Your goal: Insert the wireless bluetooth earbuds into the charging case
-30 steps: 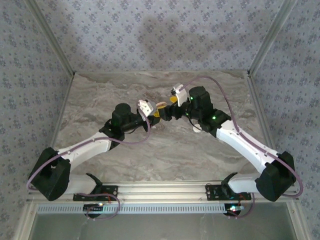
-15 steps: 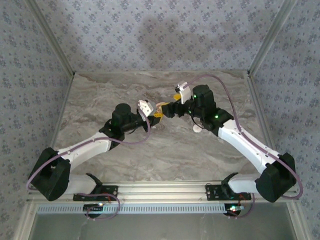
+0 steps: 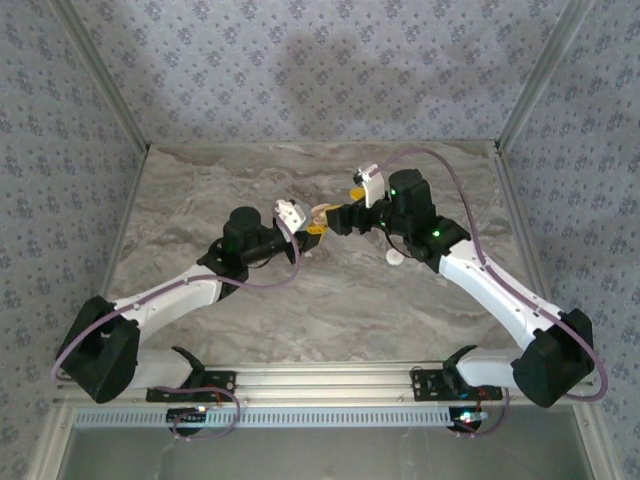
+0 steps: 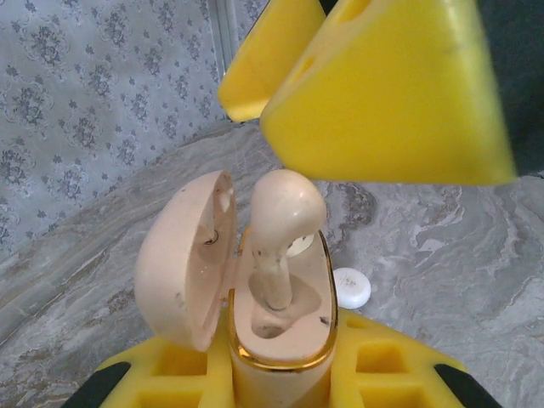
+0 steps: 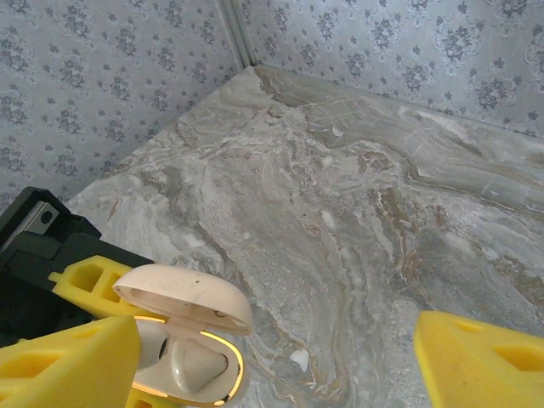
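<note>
The charging case [image 4: 276, 327], peach with a gold rim, stands upright with my left gripper [image 4: 276, 374] shut on it. Its lid [image 4: 183, 255] hangs open to the left. One of the earbuds [image 4: 285, 212] stands in the case with its stem down in the hollow and its round head above the rim. Just above it hover the yellow fingers [image 4: 382, 93] of my right gripper. In the right wrist view the case [image 5: 191, 340] and an earbud [image 5: 194, 367] sit at the lower left, beside the open right gripper [image 5: 280, 365]. From above, the two grippers meet at the case [image 3: 322, 212].
A white round disc [image 3: 397, 257] lies on the marble table [image 3: 300, 310], just right of the grippers, and shows behind the case as the disc [image 4: 350, 287]. Patterned walls close the table on three sides.
My right gripper has shifted slightly right, away from the case, staying open. The left gripper and the case have not moved.
</note>
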Tool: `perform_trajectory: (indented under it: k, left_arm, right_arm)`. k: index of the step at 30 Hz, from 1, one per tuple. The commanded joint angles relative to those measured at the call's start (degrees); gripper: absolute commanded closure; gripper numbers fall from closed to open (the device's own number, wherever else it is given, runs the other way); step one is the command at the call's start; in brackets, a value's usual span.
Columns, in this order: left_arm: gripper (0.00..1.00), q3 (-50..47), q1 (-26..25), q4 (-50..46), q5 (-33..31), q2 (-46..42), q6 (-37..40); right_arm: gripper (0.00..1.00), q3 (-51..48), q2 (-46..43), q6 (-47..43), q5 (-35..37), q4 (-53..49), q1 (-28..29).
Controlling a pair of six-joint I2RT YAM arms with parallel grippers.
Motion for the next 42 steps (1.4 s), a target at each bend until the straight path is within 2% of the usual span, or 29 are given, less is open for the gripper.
perform_trajectory:
  k: [1, 26, 42]
  left_arm:
    - [0.82, -0.03, -0.05, 2.76, 0.8, -2.51, -0.5]
    - [0.82, -0.41, -0.06, 4.79, 1.18, -2.32, -2.08]
    - [0.82, -1.17, -0.02, 10.64, 0.77, 0.38, -7.49]
  right_arm:
    - [0.14, -0.54, -0.76, -0.33, 0.53, -2.56, -0.35]
    - [0.15, -0.01, 0.57, 0.46, 0.56, -2.97, -1.08]
    - [0.16, 1.24, 2.19, 1.63, -0.07, -1.7, -1.68]
